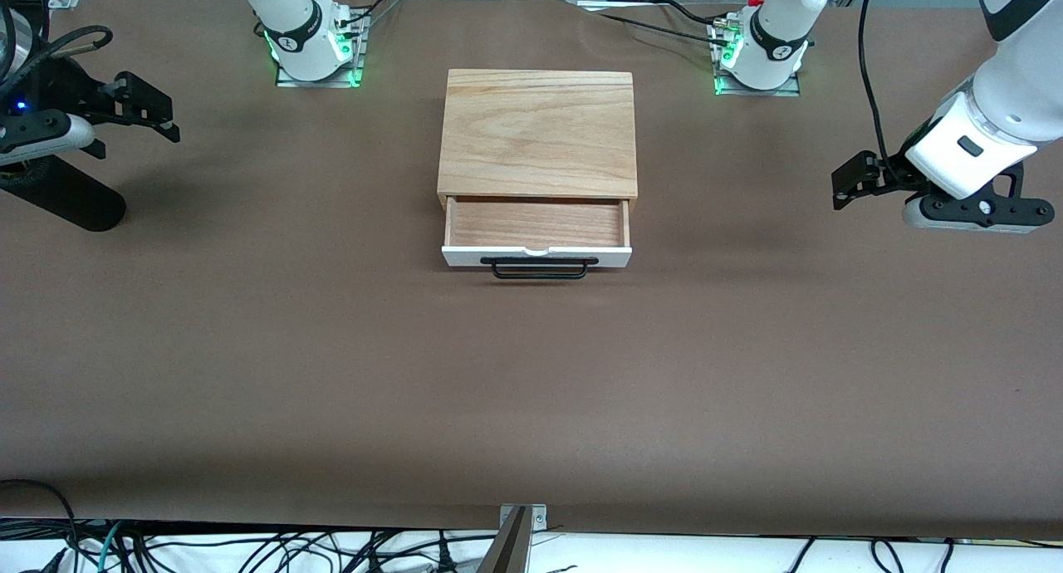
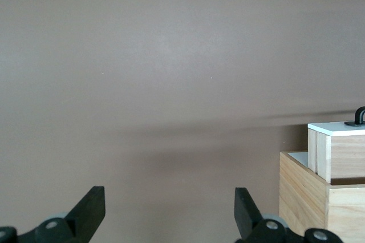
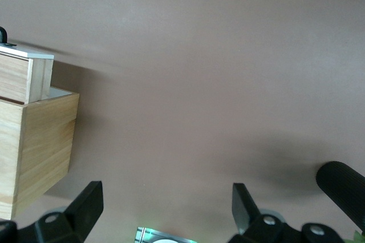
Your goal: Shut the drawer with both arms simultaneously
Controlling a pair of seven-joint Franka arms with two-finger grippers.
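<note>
Half out, roughly: the drawer (image 1: 536, 234) sits pulled from its wooden box (image 1: 538, 133) at mid-table, white front panel and black wire handle (image 1: 544, 268) facing the front camera, tray empty. Box sits between the two arm bases, on the brown table (image 1: 531, 390).

Both arms hang well apart from it. Left gripper (image 1: 855, 178) is up over the left arm's end of the table, fingers (image 2: 85, 211) spread wide, holding nothing. Right gripper (image 1: 145, 108) is over the right arm's end, fingers (image 3: 85, 203) also wide, empty.

Risks as I see them:
- Uneven push. If one arm lands first or harder, the panel may skew and the tray bind in the box.
- Box looks unfixed; a hard shove could slide the whole thing toward the bases.
- An open finger could snag the handle.
- Black cylinder (image 1: 62, 195) near the right gripper could be clipped on the swing in.
</note>
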